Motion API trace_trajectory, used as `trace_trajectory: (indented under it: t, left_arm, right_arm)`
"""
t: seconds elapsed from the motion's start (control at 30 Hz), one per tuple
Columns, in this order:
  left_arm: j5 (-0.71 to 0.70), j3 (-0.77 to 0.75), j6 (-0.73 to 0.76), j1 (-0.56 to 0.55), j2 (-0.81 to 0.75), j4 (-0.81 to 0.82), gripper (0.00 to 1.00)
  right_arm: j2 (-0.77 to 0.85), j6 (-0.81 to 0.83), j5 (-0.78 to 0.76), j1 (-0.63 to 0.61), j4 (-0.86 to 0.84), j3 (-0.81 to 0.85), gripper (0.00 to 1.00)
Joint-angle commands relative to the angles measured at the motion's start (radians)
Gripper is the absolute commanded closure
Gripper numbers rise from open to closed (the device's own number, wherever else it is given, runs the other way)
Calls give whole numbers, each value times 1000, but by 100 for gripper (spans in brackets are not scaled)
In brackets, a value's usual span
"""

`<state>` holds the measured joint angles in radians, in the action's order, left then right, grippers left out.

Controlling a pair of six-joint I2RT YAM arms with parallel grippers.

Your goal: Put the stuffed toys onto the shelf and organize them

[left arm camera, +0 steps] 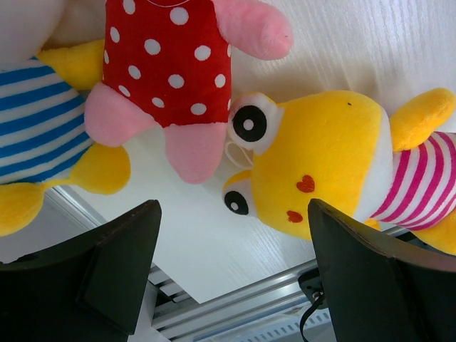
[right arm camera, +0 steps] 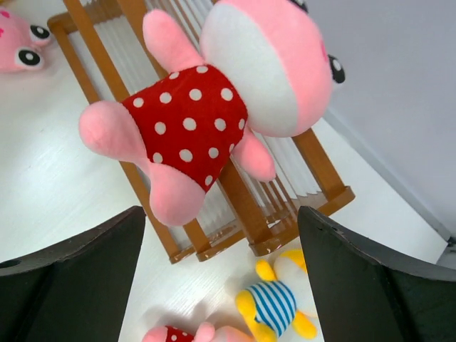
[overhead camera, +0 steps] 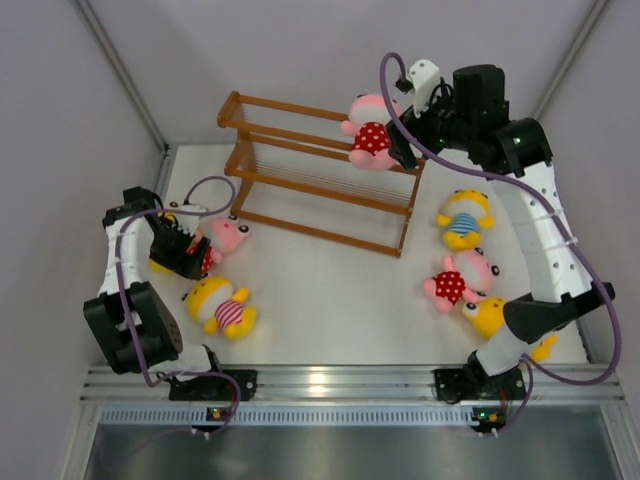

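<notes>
White table (overhead camera: 330, 290), pink toy (right arm camera: 189, 125) on right end of shelf (overhead camera: 300, 170), right hand (right arm camera: 221, 221) spread just beside it.

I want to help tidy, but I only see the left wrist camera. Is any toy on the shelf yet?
Observer: Yes. One pink toy lies on the shelf, at its right end.
Child: Is the right pincer squeezing it?
Observer: No. The right pincer is open and not touching it.
Child: Any toys on the table over there?
Observer: Yes, a yellow toy in blue stripes lies right of the shelf.
</notes>
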<state>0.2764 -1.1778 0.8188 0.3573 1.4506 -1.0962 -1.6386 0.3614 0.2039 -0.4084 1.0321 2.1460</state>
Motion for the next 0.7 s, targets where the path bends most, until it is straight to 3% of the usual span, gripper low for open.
trace_trajectory:
  t: [0.0,0.13,0.27,0.57,0.67]
  left_arm:
    - [23,0,26,-4,-6,-19,10]
    - [10,0,29,-4,-7,-18,10]
    - [6,4,25,-4,-9,-18,10]
    - [18,-17,10,-4,7,-18,9]
    - [27,-37,0,-6,17,-19,9]
  right_arm:
    - [40,-27,-27,-20,-83,5,12]
    - [60,-47,-20,-44,-78,-5,11]
    - [190,-187,-81,-63,-102,-92,12]
    - [668,-660,-447,-84,-77,-772,17]
    - [768,-781,-482,-86,-17,-968,20]
